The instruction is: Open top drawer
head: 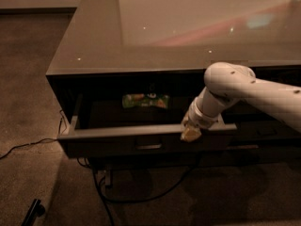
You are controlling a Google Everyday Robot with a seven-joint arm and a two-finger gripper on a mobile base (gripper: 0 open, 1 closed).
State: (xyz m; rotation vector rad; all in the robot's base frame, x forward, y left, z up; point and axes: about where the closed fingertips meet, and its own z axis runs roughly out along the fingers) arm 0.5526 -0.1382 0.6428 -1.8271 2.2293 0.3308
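- Your pincer (190, 133) rests on the front rim of the top drawer (117, 132), off-centre. I cannot tell its grip, and pulling may skew the drawer.
- It stands well out of the table (164, 27) — overpulling could jam it.

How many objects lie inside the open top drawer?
1: a green packet near the back of the top drawer, about mid-width. Its front panel and the arm may hide more. The gripper sits at that panel's top edge, right of the handle.
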